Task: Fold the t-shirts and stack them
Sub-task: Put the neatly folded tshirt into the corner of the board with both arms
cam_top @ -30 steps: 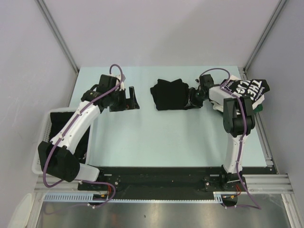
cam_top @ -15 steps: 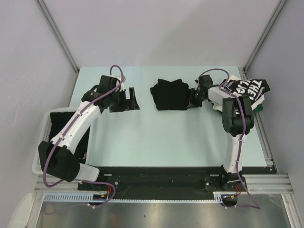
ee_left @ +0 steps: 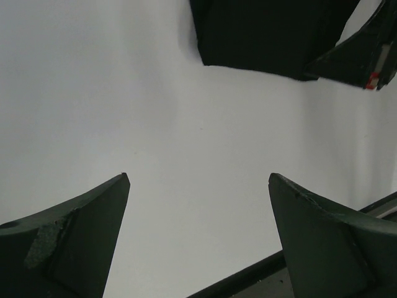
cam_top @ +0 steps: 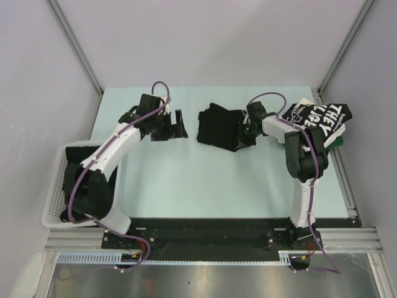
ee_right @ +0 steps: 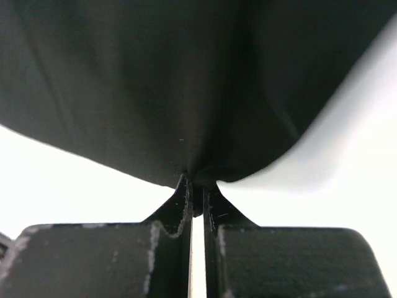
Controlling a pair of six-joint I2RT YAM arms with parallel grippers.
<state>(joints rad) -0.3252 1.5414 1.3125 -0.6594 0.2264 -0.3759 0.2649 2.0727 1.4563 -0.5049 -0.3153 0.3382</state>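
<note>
A pale blue-green counter (cam_top: pixel 205 180) is seen, on which a black t-shirt (cam_top: pixel 217 126) is laid folded toward the far middle, a lettered t-shirt (cam_top: pixel 322 117) is piled at the far right edge, and a white mesh basket (cam_top: pixel 53 205) is set at the near left edge.

A white mesh basket (cam_top: pixel 54 192) sits at the table's (cam_top: pixel 205 180) left edge, possibly overhanging.

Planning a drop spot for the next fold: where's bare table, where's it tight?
Free: near middle of the table, in front of the black shirt, right of the basket. Crowded: back row: left gripper, black shirt, right gripper pinching it, lettered shirt at right.
</note>
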